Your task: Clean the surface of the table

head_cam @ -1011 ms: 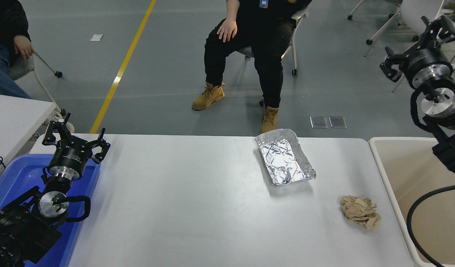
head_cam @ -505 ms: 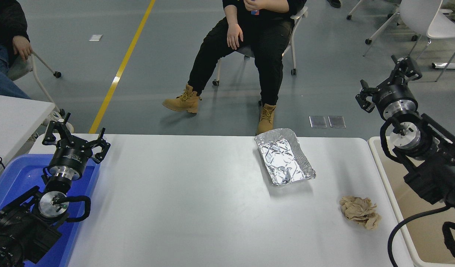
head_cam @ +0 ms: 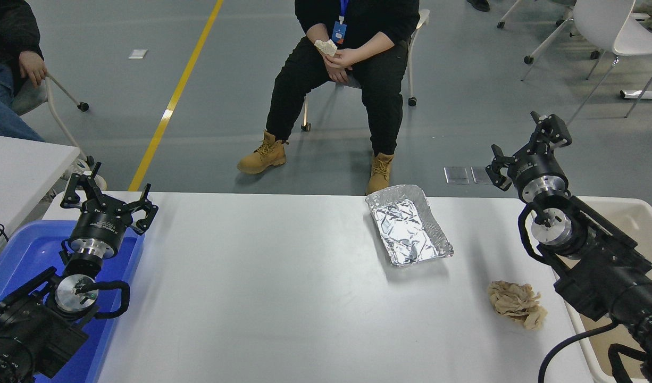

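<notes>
The table surface [head_cam: 262, 298] is a large plain white matte top, rectangular with rounded far corners, filling the lower middle of the head view; its long axis runs left to right across the picture, its far edge lying level below the grey floor. The finish is smooth and dull, with soft shadows only.

On its right half sits a foil tray [head_cam: 409, 225], a shallow rectangle of crinkled shiny aluminium with a wavy rim, its long axis running away from the camera and tilted slightly to the left at the far end. Nearer the camera and further right, well apart from the tray, lies a crumpled brown paper wad [head_cam: 517, 304], soft and irregular, near the table's right edge.

The right gripper [head_cam: 528, 157] hangs beyond the table's far right corner, its black fingers spread apart and holding nothing; its arm crosses over a beige bin [head_cam: 637, 213] beside the table. The left gripper [head_cam: 109, 199] is parked at the lower left above a blue tray [head_cam: 23, 255], fingers likewise spread and empty.

A person [head_cam: 352, 48] in black clothes and tan boots sits on a chair beyond the far edge, holding something pale in the hands
</notes>
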`<move>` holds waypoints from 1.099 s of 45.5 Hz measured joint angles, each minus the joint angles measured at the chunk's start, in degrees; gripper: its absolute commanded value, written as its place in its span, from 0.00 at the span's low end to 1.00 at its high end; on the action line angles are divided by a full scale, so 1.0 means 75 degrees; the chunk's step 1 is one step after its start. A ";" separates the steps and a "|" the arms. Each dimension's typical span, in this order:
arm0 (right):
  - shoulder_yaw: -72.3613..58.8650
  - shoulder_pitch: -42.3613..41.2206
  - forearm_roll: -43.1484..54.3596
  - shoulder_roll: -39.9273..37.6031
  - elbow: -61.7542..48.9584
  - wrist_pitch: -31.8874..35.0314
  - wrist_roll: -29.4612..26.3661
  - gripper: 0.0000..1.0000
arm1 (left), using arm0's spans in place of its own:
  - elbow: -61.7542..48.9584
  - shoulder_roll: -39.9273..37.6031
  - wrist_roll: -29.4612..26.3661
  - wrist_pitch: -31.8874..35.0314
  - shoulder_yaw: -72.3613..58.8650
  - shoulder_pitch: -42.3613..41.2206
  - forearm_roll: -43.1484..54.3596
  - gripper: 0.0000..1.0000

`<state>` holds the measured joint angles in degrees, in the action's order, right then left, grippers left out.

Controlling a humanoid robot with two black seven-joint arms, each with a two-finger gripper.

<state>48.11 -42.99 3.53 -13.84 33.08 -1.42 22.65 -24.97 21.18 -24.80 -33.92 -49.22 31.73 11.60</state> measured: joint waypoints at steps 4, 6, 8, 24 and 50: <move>0.0008 0.0064 0.0012 0.0013 -0.0003 0.0017 0.0038 0.98 | 0.0000 0.0000 0.0000 0.0000 0.0000 0.0000 0.0000 1.00; 0.0009 0.0095 0.0015 0.0017 -0.0007 0.0021 0.0052 0.98 | 0.0000 0.0000 0.0000 0.0000 0.0000 0.0000 0.0000 1.00; 0.0010 0.0114 0.0019 0.0017 -0.0010 0.0026 0.0066 0.98 | 0.0000 0.0000 0.0000 0.0000 0.0000 0.0000 0.0000 1.00; -0.0226 -0.0068 0.0029 -0.0185 -0.0248 0.0033 0.0103 0.98 | -0.0003 0.0000 0.0000 0.0000 0.0000 0.0000 0.0000 1.00; -0.4453 -0.1628 -0.0021 -0.1373 -0.0647 0.0061 0.0108 0.98 | -0.0004 0.0000 0.0000 0.0000 0.0000 0.0000 0.0000 1.00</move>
<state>14.71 -55.20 3.37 -24.14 28.23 -0.96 23.46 -25.00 21.18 -24.80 -33.93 -49.22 31.73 11.60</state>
